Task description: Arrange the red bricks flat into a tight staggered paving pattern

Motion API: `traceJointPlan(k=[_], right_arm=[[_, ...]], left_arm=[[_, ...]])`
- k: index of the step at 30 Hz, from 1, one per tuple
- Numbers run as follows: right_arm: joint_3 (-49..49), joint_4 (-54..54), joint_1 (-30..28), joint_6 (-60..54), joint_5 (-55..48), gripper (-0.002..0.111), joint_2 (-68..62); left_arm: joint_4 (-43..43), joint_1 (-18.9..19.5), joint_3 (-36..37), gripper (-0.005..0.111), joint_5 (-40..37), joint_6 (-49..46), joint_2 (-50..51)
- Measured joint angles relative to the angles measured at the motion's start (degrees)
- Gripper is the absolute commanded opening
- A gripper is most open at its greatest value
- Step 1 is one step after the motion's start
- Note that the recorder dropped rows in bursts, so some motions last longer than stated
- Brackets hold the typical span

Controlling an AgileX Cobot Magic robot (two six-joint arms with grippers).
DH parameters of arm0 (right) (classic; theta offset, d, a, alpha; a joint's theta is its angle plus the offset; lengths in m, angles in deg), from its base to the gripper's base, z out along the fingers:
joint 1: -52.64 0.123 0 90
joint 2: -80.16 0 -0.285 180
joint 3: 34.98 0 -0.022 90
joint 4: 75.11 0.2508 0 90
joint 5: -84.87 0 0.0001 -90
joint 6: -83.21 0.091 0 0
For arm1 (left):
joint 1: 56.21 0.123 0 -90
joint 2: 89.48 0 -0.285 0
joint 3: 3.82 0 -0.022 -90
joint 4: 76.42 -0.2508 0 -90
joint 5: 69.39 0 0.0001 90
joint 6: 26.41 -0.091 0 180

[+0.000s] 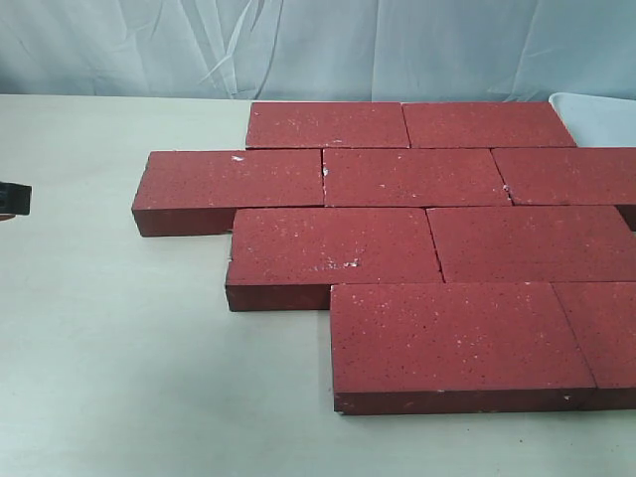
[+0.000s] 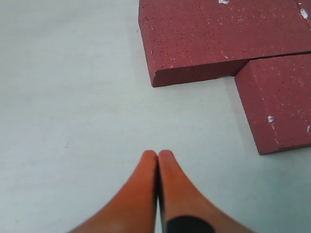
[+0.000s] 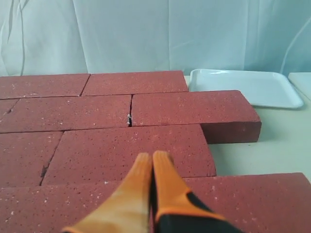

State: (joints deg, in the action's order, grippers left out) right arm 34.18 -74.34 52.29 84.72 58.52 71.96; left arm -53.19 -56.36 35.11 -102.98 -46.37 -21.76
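The red bricks (image 1: 417,177) already lie flat in four tight staggered rows, so little seems left. The left tool (image 2: 158,155) and the right tool (image 3: 152,157) are closed and empty.

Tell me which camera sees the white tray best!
The right wrist view. There the white tray shows almost whole, lying beyond the red bricks. The exterior view catches only a corner of it at its right edge, and the left wrist view does not show it at all.

Red bricks (image 1: 417,179) matte, gritty, white-flecked; table (image 1: 119,378) smooth, pale; tray (image 3: 243,85) glossy white plastic.
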Motion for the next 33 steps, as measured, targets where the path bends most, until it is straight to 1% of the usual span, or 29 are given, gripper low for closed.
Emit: traceJointPlan(k=[5, 15, 33], right_arm=[[3.38, 0.20, -1.04, 0.00, 1.11, -0.001, 0.00], [7.49, 0.87, -1.04, -0.10, 3.40, -0.001, 0.00], [7.59, 1.09, -1.04, -0.10, 3.49, -0.001, 0.00]], left_arm=[[0.00, 0.00, 0.00, 0.000, 0.00, 0.00, 0.00], [0.00, 0.00, 0.00, 0.000, 0.00, 0.00, 0.00], [0.00, 0.00, 0.00, 0.000, 0.00, 0.00, 0.00]])
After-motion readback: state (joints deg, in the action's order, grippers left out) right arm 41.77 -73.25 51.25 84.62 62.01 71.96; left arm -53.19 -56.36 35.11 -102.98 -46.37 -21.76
